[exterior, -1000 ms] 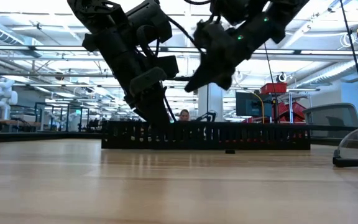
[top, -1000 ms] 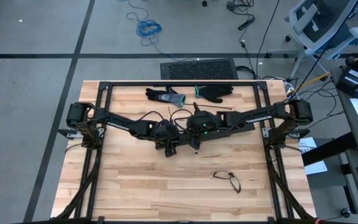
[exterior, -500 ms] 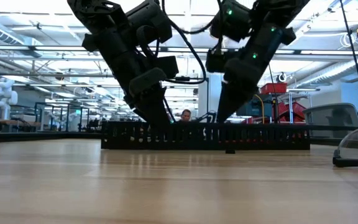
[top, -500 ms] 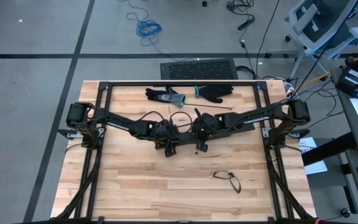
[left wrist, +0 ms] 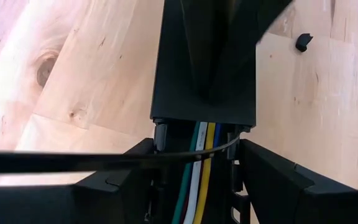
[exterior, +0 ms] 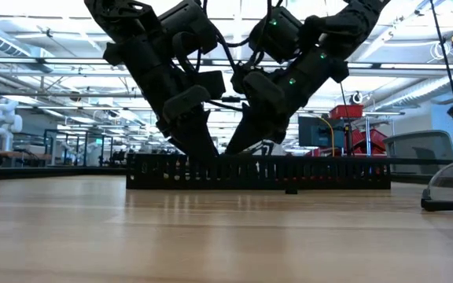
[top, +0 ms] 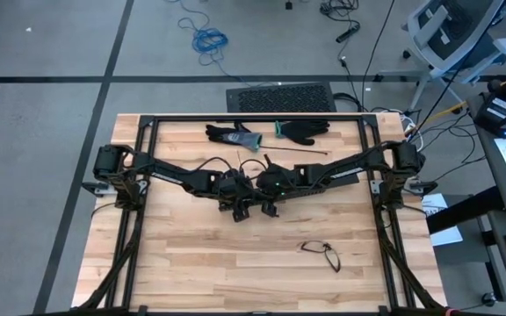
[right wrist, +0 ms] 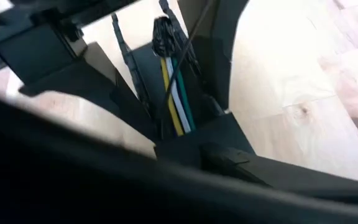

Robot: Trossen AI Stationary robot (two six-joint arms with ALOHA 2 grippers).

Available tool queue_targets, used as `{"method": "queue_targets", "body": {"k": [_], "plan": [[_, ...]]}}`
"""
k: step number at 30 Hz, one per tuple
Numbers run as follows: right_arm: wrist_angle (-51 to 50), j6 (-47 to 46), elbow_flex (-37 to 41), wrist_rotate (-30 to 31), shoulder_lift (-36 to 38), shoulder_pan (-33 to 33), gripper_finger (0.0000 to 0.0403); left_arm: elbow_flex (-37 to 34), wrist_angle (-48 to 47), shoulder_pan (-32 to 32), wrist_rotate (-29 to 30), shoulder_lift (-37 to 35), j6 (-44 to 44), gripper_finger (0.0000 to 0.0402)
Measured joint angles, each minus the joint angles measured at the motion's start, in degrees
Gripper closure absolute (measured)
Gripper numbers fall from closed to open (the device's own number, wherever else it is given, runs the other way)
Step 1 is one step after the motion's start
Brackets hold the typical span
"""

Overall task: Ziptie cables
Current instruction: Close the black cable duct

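Near the middle of the table [top: 191, 263], down on the long black slotted duct [exterior: 313, 173]: left gripper [top: 240, 209] and right gripper [top: 269, 209], just beside each other.

Inside the duct's channel lie the cables [left wrist: 199, 168] — green, white, yellow and blue strands side by side, running along its length. Crossing over them: a thin black zip tie [left wrist: 73, 162], bowed in an arc and not yet cinched.

Right gripper: clenched fully; possibly pinching the tie's strap, but cannot tell from these views. Left gripper: sits astride the duct around the cables; cannot tell whether it grips anything.

Handling, as a judgement: very light, soft and floppy wires with smooth insulation — likely to slide apart or spring out of the channel if nudged from 1 side only. Not fragile, yet easy to kink under a hard pinch. Best taken as 1 bundle, squeezed gently across all 4 strands close to where the tie crosses, so the loop closes on a gathered bunch. Tie itself stiff-springy and slick; needs a firm pinch near its free end for pulling tight.
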State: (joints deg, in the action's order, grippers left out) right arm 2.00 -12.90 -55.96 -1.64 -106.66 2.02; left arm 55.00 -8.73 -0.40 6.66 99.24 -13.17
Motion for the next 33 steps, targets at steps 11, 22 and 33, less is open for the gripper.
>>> {"method": "queue_targets", "body": {"k": [11,22,33], "plan": [[-1.35,1.65,0.63,2.96,8.28,2.16,0.0403,0.28,1.99,-0.11,-0.11,0.00,0.05,0.0181],[-3.36,3.29,0.39,4.73,13.32,5.46,0.0403,0.24,2.14,-0.09,3.19,0.00,0.09,0.0181],[-6.43,3.34,0.30,4.73,13.35,5.38,0.0403,0.17,2.63,0.17,3.56,0.44,-7.52,0.0181]]}}
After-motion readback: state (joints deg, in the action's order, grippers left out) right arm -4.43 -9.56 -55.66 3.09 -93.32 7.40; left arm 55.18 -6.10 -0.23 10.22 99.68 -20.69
